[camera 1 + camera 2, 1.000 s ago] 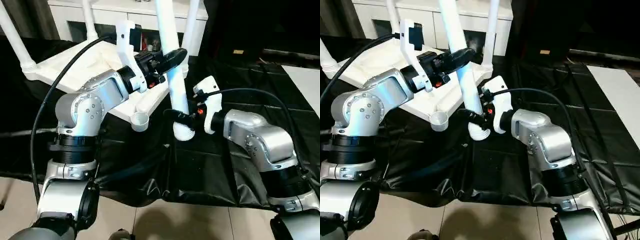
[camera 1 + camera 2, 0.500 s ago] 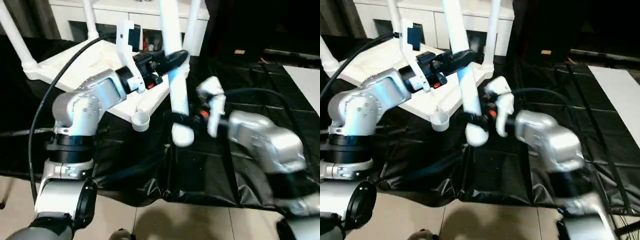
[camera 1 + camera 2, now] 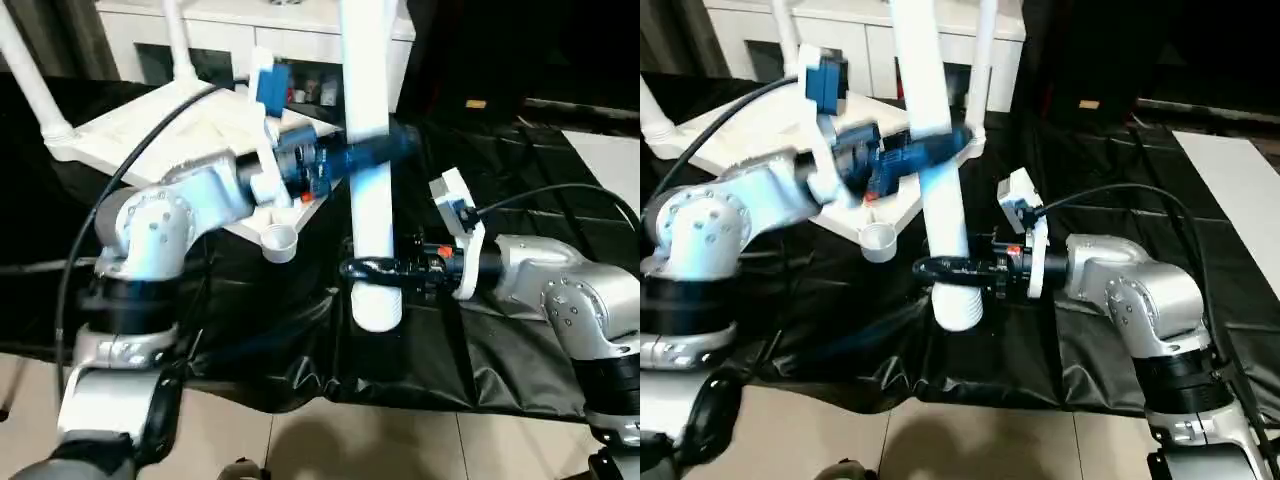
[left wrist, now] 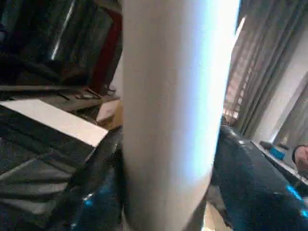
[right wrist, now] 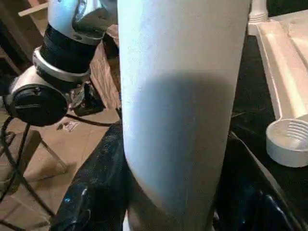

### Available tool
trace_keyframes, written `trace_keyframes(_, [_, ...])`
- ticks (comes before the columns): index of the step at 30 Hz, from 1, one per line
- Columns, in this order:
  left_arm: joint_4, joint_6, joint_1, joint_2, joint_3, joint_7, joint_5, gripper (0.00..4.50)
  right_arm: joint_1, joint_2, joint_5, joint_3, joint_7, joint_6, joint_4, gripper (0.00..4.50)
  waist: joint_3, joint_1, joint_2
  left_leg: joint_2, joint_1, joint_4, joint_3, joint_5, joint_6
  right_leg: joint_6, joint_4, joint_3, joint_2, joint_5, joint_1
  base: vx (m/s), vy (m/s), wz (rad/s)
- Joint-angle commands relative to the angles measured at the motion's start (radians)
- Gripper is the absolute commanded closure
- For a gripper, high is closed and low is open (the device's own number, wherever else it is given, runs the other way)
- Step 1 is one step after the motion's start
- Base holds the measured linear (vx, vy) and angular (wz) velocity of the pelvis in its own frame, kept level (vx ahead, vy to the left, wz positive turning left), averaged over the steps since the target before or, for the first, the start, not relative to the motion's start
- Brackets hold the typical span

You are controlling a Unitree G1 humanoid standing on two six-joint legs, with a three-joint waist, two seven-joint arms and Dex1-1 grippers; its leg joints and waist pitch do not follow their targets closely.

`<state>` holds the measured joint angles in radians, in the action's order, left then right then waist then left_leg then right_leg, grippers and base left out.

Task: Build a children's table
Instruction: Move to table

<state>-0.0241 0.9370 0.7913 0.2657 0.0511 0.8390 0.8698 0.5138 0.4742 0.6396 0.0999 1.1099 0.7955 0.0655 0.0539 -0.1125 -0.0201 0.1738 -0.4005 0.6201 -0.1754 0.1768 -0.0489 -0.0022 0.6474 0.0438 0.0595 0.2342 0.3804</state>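
Jaws of right gripper clamp leg [image 3: 372, 170].

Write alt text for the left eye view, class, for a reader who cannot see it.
Both grippers are around one upright white table leg: the left gripper open higher up, the right gripper clamping it near its lower end. Beside it, the upturned white tabletop rests on black sheeting, its near corner socket empty.

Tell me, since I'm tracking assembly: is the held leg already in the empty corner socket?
No. The leg hangs upright beside the empty socket, its lower end apart from it.
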Motion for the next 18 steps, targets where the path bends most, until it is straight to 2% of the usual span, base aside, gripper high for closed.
trace_keyframes(1, [0.024,0.012,0.004,-0.003,-0.006,-0.006,0.001,1.86,0.006,0.010,0.018,-0.001,0.008,0.002,0.016,2.64,-0.069,0.000,0.007,0.056,0.030,-0.074,0.021,0.104,0.008,-0.252,-0.068,-0.044,0.082,-0.043,-0.047,0.000,0.000,0.00])
trace_keyframes(3, [0.019,0.012,0.006,-0.006,0.001,-0.012,0.000,2.01,0.005,0.011,0.018,0.000,0.011,0.001,0.015,2.64,-0.069,-0.002,0.008,0.055,0.031,-0.073,0.020,0.104,0.008,-0.254,-0.068,-0.044,0.082,-0.045,-0.046,0.000,0.000,0.00])
trace_keyframes(4, [0.010,0.013,0.009,-0.010,0.008,-0.019,0.001,2.00,0.005,0.012,0.015,0.002,0.013,0.000,0.014,2.64,-0.069,-0.002,0.004,0.055,0.031,-0.073,0.019,0.104,0.009,-0.255,-0.068,-0.044,0.082,-0.046,-0.047,0.000,0.000,0.00])
trace_keyframes(6, [-0.001,0.009,0.013,-0.010,0.012,-0.024,-0.001,2.36,0.005,0.014,0.012,0.006,0.016,-0.003,0.013,2.64,-0.068,-0.003,0.005,0.055,0.029,-0.073,0.020,0.102,0.010,-0.253,-0.069,-0.044,0.083,-0.039,-0.048,0.000,0.000,0.00])
trace_keyframes(14, [-0.028,-0.023,0.029,-0.013,0.026,-0.067,-0.028,2.67,0.005,0.016,-0.006,0.008,0.012,-0.016,0.014,2.64,-0.069,-0.002,0.006,0.055,0.030,-0.073,0.020,0.097,0.011,-0.252,-0.068,-0.044,0.082,-0.047,-0.046,0.000,0.000,0.00])
trace_keyframes(16, [-0.032,-0.039,0.036,-0.011,0.024,-0.079,-0.049,2.68,0.007,0.010,-0.024,0.007,-0.012,-0.027,0.006,2.08,-0.069,-0.003,0.005,0.055,0.030,-0.073,0.020,0.099,0.010,-0.251,-0.069,-0.044,0.083,-0.041,-0.047,0.000,0.000,0.00])
trace_keyframes(18, [-0.029,-0.070,0.040,-0.003,0.007,-0.080,-0.084,2.68,0.011,0.003,-0.039,0.005,-0.034,-0.038,-0.001,1.92,-0.069,-0.003,0.005,0.056,0.030,-0.074,0.021,0.097,0.006,-0.242,-0.071,-0.045,0.084,-0.031,-0.047,0.000,0.000,0.00])
